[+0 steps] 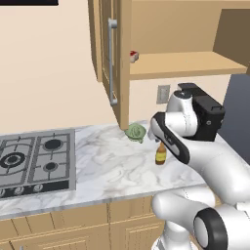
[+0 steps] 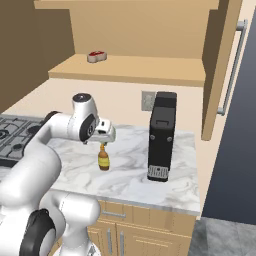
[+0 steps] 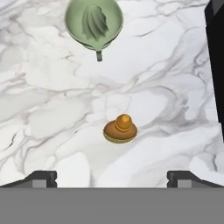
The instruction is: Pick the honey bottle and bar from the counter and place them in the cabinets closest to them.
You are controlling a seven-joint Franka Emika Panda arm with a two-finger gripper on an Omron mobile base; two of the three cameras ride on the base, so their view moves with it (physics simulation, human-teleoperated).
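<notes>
The gripper (image 3: 112, 177) hangs directly above the honey bottle (image 3: 120, 129), its two dark fingertips (image 3: 41, 178) spread wide with nothing between them; in the hand view the bottle sits in the gap ahead of the tips, apart from both. In the right base view the gripper (image 2: 103, 141) points straight down, just over the bottle's cap.

The honey bottle (image 2: 103, 159) stands upright on the counter (image 2: 130, 175), long axis vertical, narrow neck and cap pointing up at the hand. From above it shows as an amber disc with the rounded cap at its middle. It stands on the counter nearer the front edge than the back wall, roughly midway between the hob side and the counter's right end.

Behind the bottle, toward the back edge, lies a green juicer (image 1: 135, 132), its ridged cone up and its small spout turned toward the bottle in the hand view. To the bottle's right stands a tall black coffee machine (image 2: 161, 137), well apart from it, close to the counter's right end. A gas hob (image 1: 34, 161) is set into the counter at the far left.

Above the counter the cabinets (image 2: 135, 35) stand open. The bar (image 2: 97, 56), red and white, lies flat on the cabinet shelf toward its back left. A door with a long silver handle (image 1: 113, 61) hangs open.
</notes>
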